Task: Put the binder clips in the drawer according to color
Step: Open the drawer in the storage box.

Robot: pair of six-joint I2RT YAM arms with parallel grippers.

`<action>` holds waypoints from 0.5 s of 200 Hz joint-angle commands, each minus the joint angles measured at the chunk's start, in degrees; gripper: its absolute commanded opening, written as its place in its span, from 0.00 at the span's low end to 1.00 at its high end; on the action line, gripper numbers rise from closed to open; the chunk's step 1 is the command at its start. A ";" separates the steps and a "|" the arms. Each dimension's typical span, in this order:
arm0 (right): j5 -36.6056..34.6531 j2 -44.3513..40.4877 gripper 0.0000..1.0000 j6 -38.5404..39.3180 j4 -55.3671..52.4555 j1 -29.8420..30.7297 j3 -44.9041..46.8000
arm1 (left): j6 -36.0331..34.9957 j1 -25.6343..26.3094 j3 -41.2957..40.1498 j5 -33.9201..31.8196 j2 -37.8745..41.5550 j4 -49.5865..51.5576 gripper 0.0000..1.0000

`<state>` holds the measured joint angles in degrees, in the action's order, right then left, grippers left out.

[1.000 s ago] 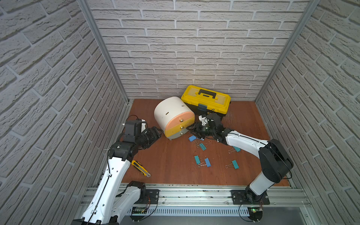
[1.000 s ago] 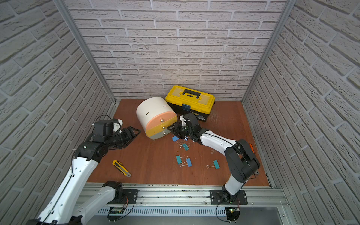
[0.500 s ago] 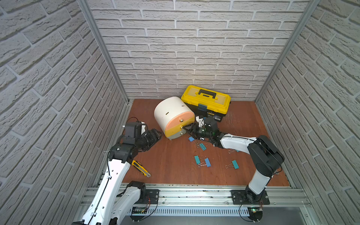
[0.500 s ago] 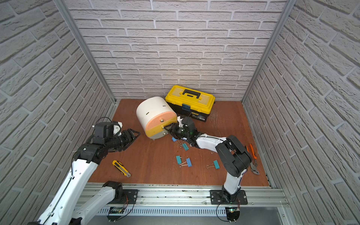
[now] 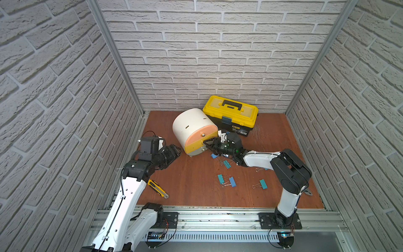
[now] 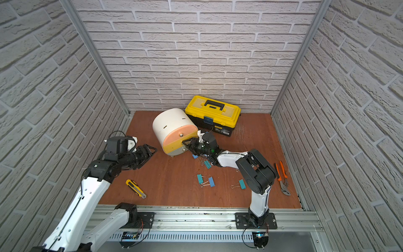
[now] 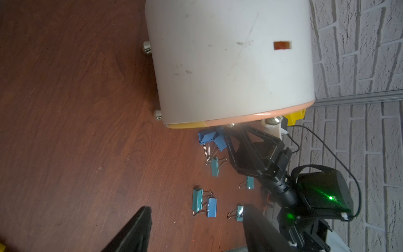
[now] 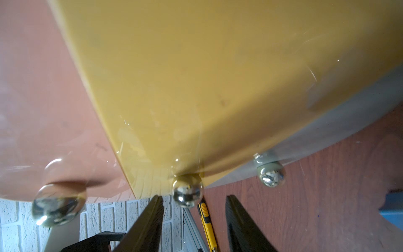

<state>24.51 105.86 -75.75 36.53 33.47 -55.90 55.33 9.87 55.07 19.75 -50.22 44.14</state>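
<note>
The drawer point(image 5: 192, 128) is a white drum cabinet with peach, yellow and grey fronts, all pushed in. My right gripper point(image 5: 206, 143) is at the yellow front. In the right wrist view the gripper point(image 8: 194, 196) is open, and the yellow front's metal knob point(image 8: 187, 192) sits just ahead of its tips with a gap on each side. Several teal and blue binder clips lie on the floor, among them a blue one point(image 5: 214, 156), a teal one point(image 5: 226, 163) and a teal one point(image 5: 263, 184). My left gripper point(image 5: 176, 151) hangs open and empty left of the cabinet.
A yellow-black toolbox point(image 5: 231, 115) stands behind the cabinet against the back wall. A yellow utility knife point(image 5: 158, 188) lies at the front left. Orange-handled pliers point(image 6: 282, 176) lie by the right wall. Brick walls close in three sides.
My right gripper has moved slightly left at the yellow front's knob, its arm folding at the elbow. The left arm has barely shifted.
</note>
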 commanded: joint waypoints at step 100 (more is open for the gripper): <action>-0.89 4.04 0.45 -2.36 7.12 0.69 -2.78 | -0.64 -0.46 1.53 -0.50 -0.91 0.61 0.71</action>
<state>23.92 108.75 -77.54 40.16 33.65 -56.64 55.29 9.85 55.11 19.62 -50.96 45.01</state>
